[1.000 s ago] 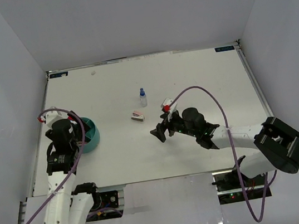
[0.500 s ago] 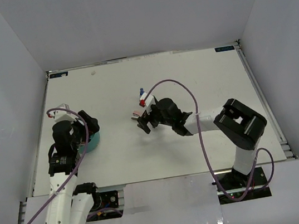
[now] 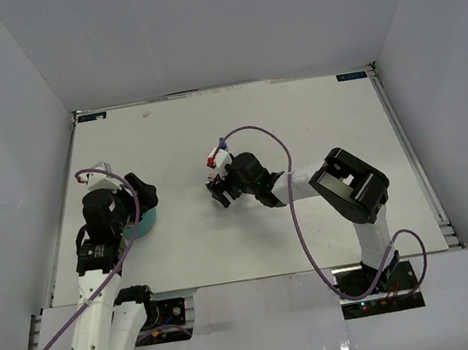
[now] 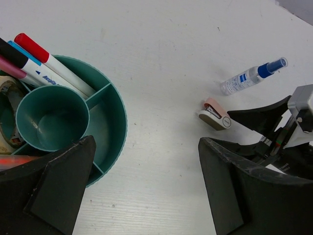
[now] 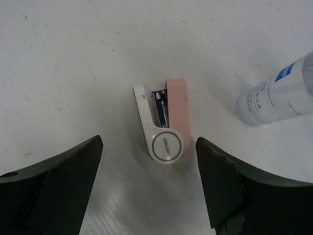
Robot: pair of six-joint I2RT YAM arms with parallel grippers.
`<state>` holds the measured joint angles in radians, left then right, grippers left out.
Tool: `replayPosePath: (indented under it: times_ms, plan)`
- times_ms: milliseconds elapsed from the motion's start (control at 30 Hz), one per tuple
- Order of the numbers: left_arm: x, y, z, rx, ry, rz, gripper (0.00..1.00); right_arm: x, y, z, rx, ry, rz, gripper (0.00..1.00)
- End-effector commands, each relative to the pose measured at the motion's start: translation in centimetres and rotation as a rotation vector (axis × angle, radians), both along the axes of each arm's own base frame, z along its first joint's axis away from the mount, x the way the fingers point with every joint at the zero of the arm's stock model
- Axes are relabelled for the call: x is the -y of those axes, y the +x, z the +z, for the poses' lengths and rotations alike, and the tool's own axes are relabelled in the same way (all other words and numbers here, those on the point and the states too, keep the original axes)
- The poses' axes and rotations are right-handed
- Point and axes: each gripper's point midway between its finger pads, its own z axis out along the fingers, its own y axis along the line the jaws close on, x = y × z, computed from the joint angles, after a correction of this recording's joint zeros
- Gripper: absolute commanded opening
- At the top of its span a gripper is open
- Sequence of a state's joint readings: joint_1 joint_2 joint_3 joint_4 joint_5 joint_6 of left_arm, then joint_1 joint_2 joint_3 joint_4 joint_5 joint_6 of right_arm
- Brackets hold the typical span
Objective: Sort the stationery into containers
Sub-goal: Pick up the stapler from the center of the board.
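Right end effector (image 5: 148, 144) stands wide over the mini stapler (image 5: 168, 132): likely light, rigid, slick; grip across its long sides.

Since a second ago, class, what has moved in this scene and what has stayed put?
The right gripper swung left to straddle the pink-white stapler, jaws open, nothing gripped. The left gripper shifted slightly over the teal cup. Stapler, bottle and cup stayed.
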<state>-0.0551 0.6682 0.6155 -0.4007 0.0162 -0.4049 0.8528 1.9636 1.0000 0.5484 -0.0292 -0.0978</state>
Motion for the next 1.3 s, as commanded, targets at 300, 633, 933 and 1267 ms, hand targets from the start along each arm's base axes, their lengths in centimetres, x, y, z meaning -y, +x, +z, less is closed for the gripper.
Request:
replayPosePath:
  times_ms: [300, 633, 933, 1267]
  plan:
    - [0.8, 0.1, 0.1, 0.011, -0.015, -0.043, 0.97, -0.4, 1.4, -1.9, -0.017, -0.031, -0.028, 0.74]
    - [3.8, 0.0, -0.4, -0.046, -0.109, -0.187, 0.97, 1.0, 0.1, -1.5, -0.018, -0.017, -0.036, 0.53]
    - [9.0, -0.9, 2.1, -0.134, -0.354, -0.397, 0.98, 2.1, -2.7, 1.7, -0.002, 0.090, 0.006, 0.43]
    - [14.1, -1.2, 2.0, -0.259, -0.424, -0.474, 0.98, 2.1, -6.9, 9.2, 0.102, 0.237, 0.111, 0.41]
